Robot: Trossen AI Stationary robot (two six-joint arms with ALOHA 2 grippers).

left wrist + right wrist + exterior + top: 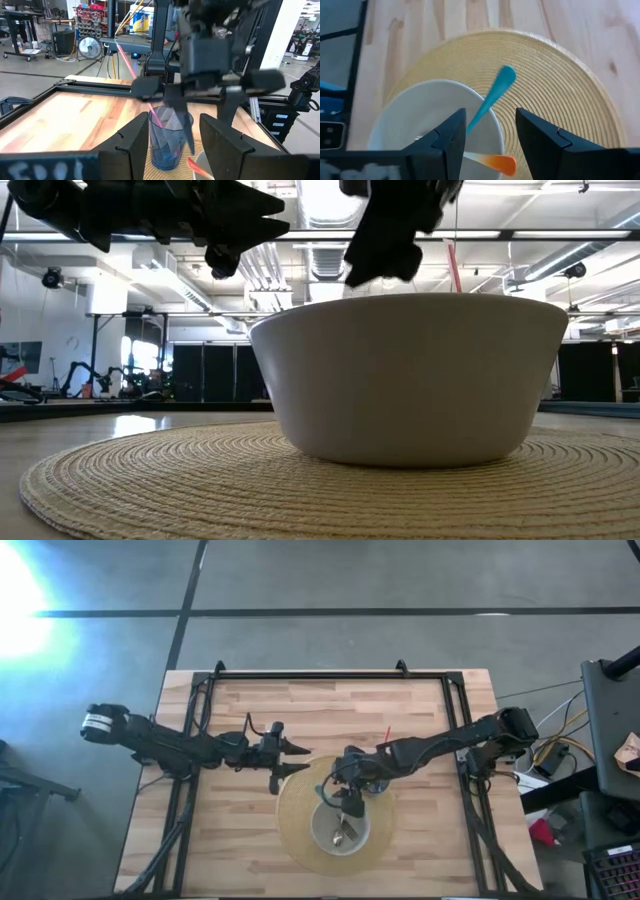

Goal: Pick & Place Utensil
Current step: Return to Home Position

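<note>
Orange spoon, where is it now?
In the right wrist view the orange spoon rests in the white bowl, its end at the rim beside the blue fork; the bowl sits on the woven mat at the table's front middle.

You've got 1 table (300, 700) and 1 woven mat (560, 90). Containers, 2 total: 1 white bowl (410, 380), 1 blue cup (167, 150). Utensils, 3 total: 1 blue fork (492, 97), 1 orange spoon (497, 162), 1 pink straw (129, 67). Arms: 2, so you count 2 grippers, i.e. 1 left gripper (298, 758) and 1 right gripper (347, 802), w/ 2 fingers ea., 4 fingers altogether.
</note>
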